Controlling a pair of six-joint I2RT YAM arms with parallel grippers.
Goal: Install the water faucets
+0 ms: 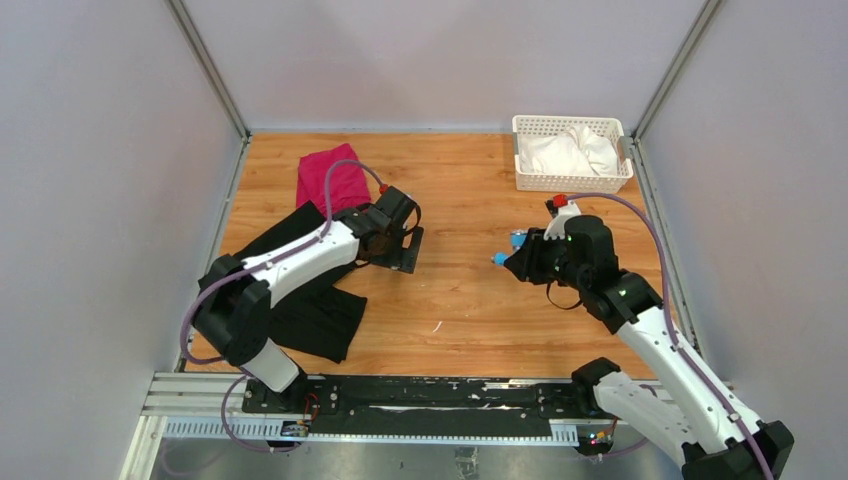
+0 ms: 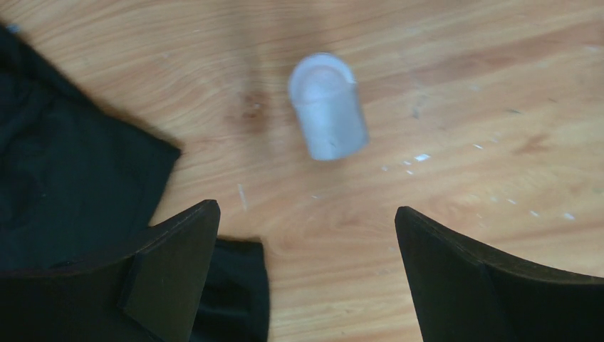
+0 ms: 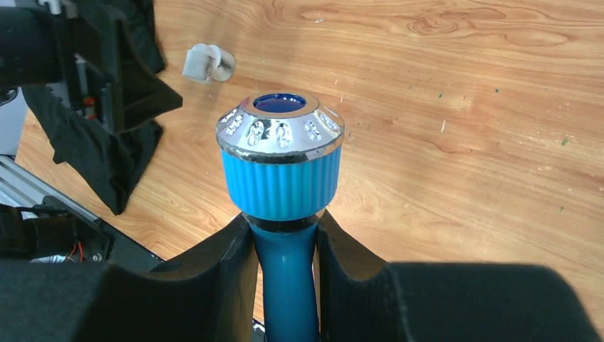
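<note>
My right gripper (image 3: 283,224) is shut on the stem of the bright blue faucet (image 3: 281,178), whose ribbed knob with a silvery cap points away from the wrist. In the top view the right gripper (image 1: 515,262) holds the faucet (image 1: 515,240) above the middle-right of the table. My left gripper (image 2: 306,214) is open and empty, low over the wood, with a short white pipe fitting (image 2: 327,107) lying on its side just beyond the fingertips. The fitting also shows in the right wrist view (image 3: 206,63). In the top view the left gripper (image 1: 405,250) hides it.
A black cloth (image 1: 310,300) lies under the left arm and reaches the left finger (image 2: 178,263). A pink cloth (image 1: 335,180) lies behind it. A white basket (image 1: 520,150) holding white cloth stands at the back right. Grey walls close in three sides.
</note>
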